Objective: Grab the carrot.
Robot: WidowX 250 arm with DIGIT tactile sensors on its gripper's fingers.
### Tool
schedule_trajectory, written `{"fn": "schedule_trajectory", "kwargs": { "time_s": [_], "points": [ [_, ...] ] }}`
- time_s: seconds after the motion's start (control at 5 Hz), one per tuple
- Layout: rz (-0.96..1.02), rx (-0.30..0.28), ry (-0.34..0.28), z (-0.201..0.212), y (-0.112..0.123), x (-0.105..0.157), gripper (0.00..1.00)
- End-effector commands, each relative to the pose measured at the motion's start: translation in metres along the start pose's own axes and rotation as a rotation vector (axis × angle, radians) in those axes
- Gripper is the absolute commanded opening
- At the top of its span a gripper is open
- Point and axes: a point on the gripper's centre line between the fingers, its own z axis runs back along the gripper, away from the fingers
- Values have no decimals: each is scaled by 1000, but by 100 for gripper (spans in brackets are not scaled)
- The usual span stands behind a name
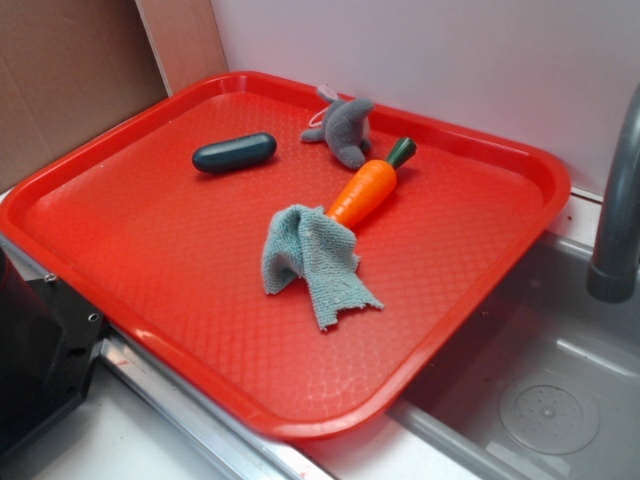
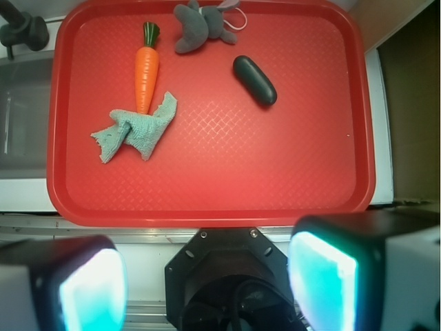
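The carrot [image 1: 368,190] is a glossy orange cone with a dark green stub. It lies flat on the red tray [image 1: 300,425], and its narrow tip touches the crumpled grey-green cloth [image 1: 310,260]. In the wrist view the carrot [image 2: 146,72] is at the upper left, far from my gripper [image 2: 207,286]. The gripper is open and empty, with its teal pads [image 2: 93,293] wide apart. It hangs above the robot base, off the tray's near rim [image 2: 207,217]. The gripper does not show in the exterior view.
A dark teal capsule [image 1: 234,152] and a grey plush toy [image 1: 345,128] lie on the tray beyond the carrot. A steel sink [image 1: 540,380] with a grey faucet [image 1: 620,200] is on the right. The black robot base [image 1: 40,350] is at the lower left. Walls stand behind.
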Motion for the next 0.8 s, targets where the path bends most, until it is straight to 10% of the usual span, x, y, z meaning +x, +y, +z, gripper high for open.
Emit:
{"fn": "schedule_trajectory", "kwargs": {
  "time_s": [0.0, 0.6],
  "points": [
    [0, 0, 0, 0, 0, 0, 100],
    [253, -47, -103, -42, -18, 57, 100]
  ]
}}
